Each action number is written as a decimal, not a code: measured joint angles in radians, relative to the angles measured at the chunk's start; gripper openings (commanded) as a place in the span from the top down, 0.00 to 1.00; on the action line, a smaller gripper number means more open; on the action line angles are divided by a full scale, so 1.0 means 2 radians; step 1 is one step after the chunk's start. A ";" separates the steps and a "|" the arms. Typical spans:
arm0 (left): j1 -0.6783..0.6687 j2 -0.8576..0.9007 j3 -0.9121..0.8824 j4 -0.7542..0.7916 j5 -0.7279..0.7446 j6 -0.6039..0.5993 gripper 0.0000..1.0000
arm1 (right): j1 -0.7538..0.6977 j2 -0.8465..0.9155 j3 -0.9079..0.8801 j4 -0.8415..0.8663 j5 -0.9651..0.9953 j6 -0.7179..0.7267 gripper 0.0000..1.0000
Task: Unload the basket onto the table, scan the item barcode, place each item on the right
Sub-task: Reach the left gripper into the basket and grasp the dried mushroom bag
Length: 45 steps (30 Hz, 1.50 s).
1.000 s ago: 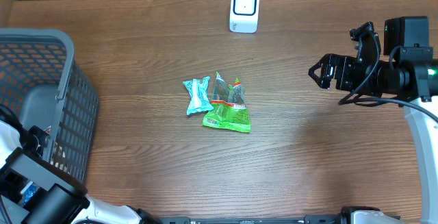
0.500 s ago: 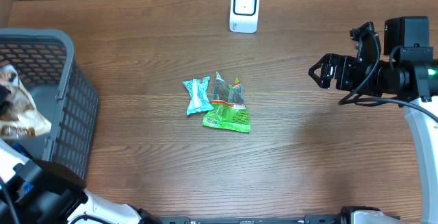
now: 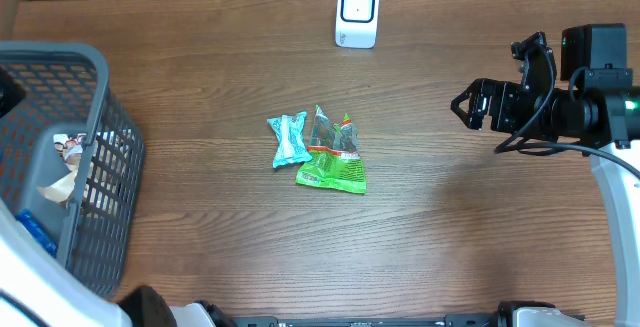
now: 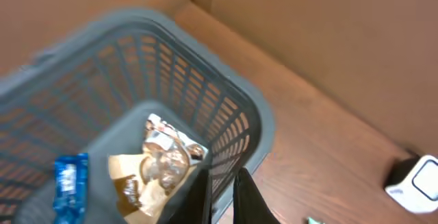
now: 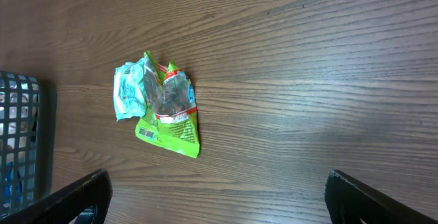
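Two snack packets lie together mid-table: a teal one and a green one with a clear, red-banded part. The white barcode scanner stands at the far edge. My right gripper hovers open at the right, well clear of the packets; its wrist view shows the green packet, the teal packet and empty space between its fingertips. My left gripper is shut on nothing, high up at the left of the grey basket.
The grey basket stands at the left edge and holds a brown-and-silver packet and a blue packet. Cardboard walls close off the back. The scanner shows at the right of the left wrist view.
The brown-and-silver packet, seen high at the basket's left edge half a second ago, now lies inside the basket. The left arm has risen. The right arm is still.
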 measured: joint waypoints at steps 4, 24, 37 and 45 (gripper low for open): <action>0.000 -0.010 0.004 -0.024 -0.029 -0.003 0.00 | 0.000 0.000 0.000 0.000 0.000 0.000 0.00; 0.065 0.162 -0.100 -0.043 -0.062 -0.034 0.00 | 0.000 0.000 0.000 -0.002 0.000 0.000 0.00; 0.079 0.162 -0.291 0.121 -0.059 -0.004 0.00 | 0.000 0.000 0.000 -0.001 0.000 0.000 0.00; 0.073 0.162 -0.416 0.257 -0.037 0.035 0.00 | 0.000 0.000 0.000 0.000 0.000 0.000 0.00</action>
